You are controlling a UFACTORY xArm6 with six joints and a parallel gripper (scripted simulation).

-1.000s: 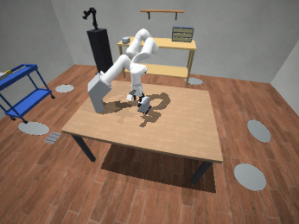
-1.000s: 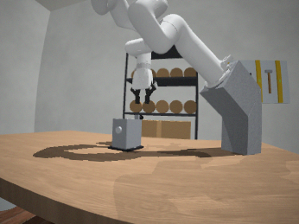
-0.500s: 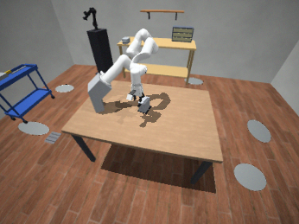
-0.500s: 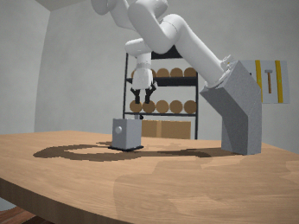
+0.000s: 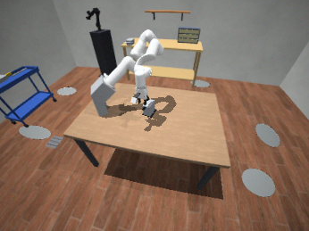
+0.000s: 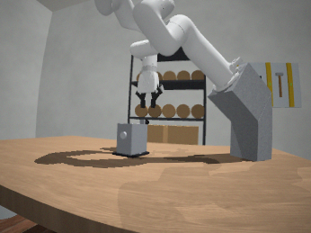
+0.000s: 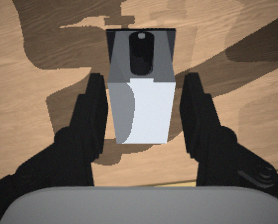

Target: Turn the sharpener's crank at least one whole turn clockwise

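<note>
The pencil sharpener (image 6: 131, 138) is a small grey box standing on the wooden table (image 5: 152, 121); it also shows in the top view (image 5: 149, 106) and the wrist view (image 7: 142, 102). Its dark crank knob (image 7: 141, 53) sits at the top, at the far end of the box in the wrist view. My gripper (image 6: 148, 104) hangs above the sharpener with a clear gap, pointing down. Its black fingers stand open to either side of the box and hold nothing.
The arm's grey base block (image 6: 249, 113) stands on the table to the right of the sharpener. A shelf rack (image 6: 168, 100) stands behind the table. A blue cart (image 5: 20, 92) and a yellow workbench (image 5: 165, 56) stand away from the table.
</note>
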